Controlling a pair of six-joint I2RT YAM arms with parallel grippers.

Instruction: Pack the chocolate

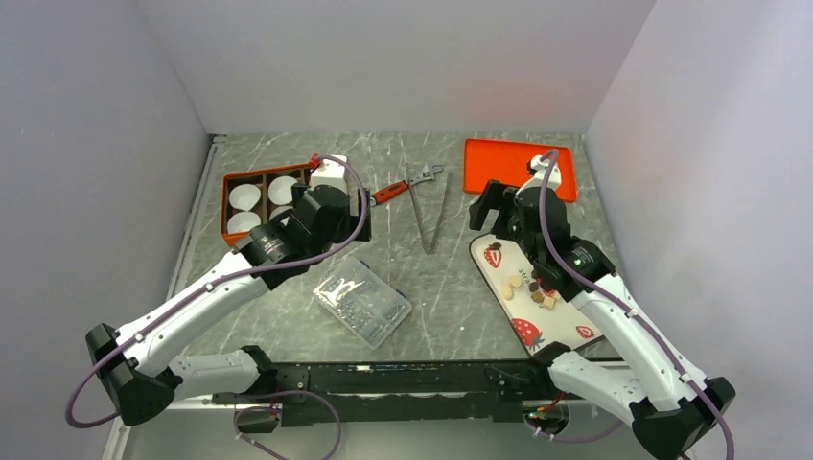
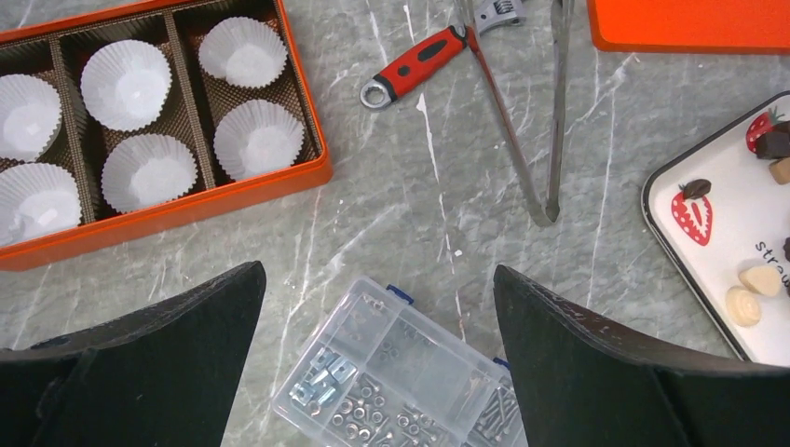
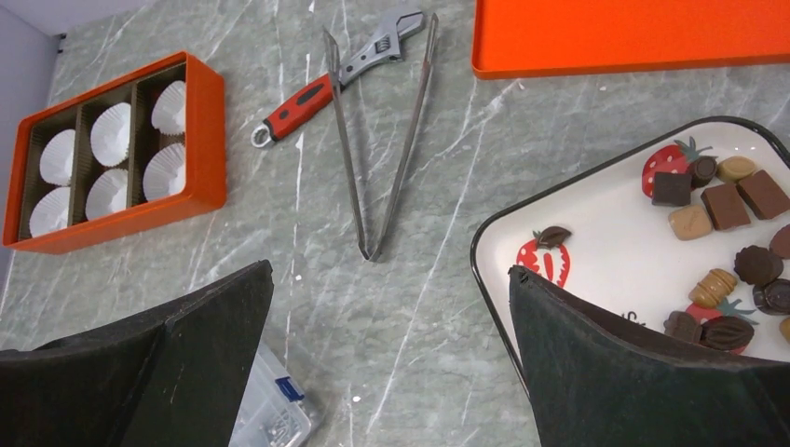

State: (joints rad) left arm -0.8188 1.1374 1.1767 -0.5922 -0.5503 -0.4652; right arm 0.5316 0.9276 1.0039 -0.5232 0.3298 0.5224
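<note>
Clear plastic parts box (image 1: 362, 299) is lying nearest, at 6 o'clock. Chocolate (image 3: 722, 209) is sitting on the strawberry tray (image 3: 615, 233) at 4 o'clock. Left gripper (image 2: 374, 270) and right gripper (image 3: 389, 270) are hovering wide open, empty. Tongs (image 1: 429, 211) are lying at 12 o'clock, the orange box (image 2: 186, 209) at 10 o'clock.

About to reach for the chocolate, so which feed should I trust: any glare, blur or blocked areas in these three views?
Top external: soft even light, no harsh glare, but the chocolate is tiny there. Right wrist: sharp, chocolate largest here, though a finger of the right gripper hides part of the tray. Left wrist: sharp, paper cups evenly lit; the left gripper masks both lower corners.
</note>
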